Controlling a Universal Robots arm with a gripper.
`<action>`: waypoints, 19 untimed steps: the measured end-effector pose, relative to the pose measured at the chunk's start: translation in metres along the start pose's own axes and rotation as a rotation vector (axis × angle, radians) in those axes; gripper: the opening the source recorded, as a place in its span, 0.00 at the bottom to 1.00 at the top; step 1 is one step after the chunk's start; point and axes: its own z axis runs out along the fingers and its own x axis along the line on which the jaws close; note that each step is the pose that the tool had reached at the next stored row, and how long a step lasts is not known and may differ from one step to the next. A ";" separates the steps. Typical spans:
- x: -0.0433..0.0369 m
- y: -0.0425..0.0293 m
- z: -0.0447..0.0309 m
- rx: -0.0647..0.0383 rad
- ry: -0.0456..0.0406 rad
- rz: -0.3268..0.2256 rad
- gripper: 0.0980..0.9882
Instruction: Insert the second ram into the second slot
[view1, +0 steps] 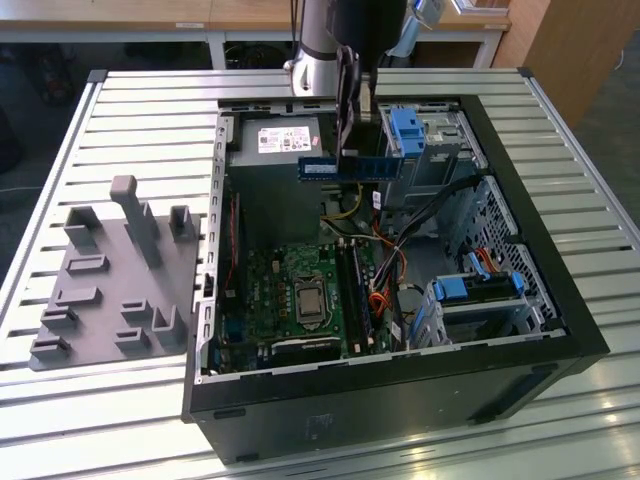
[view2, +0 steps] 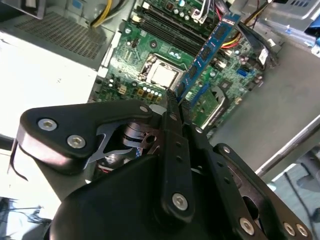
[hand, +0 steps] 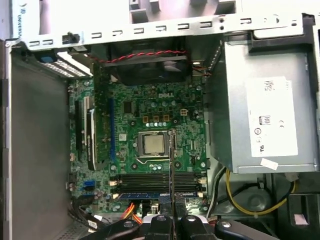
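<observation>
Second ram (view1: 325, 169) hung in the air above the open computer case (view1: 560, 320), a flat blue stick standing on its long edge with the labelled face toward the exterior camera. It sat over the far end of the case, near the power supply (view1: 270, 150) and well above the motherboard (view1: 295, 295).

The gripper (view1: 350, 148) was clamped on it, its 2 fingers (view2: 172, 140) pinching the flat faces near the middle of its length. That hold probably kept the stick balanced and left both ends free for the slot latches.

In the second wrist view the second ram (view2: 210, 50) stuck out from the closed fingertips toward the board. In the first wrist view the second ram (hand: 172, 165) showed edge-on, running across the memory slots (hand: 160, 179) rather than along them, so it seemed not yet turned to match them.

1 blue stick (hand: 157, 194) appeared already seated in 1 slot, and the dark slots beside it looked free. No part of the held stick touched the board, so insertion had not begun.
</observation>
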 end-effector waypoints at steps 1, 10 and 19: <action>0.0000 0.0000 0.0001 -0.001 -0.0083 0.007 0.04; -0.0003 -0.0001 0.0029 -0.007 -0.0348 0.073 0.04; -0.0005 -0.0002 0.0046 -0.018 -0.0408 0.212 0.04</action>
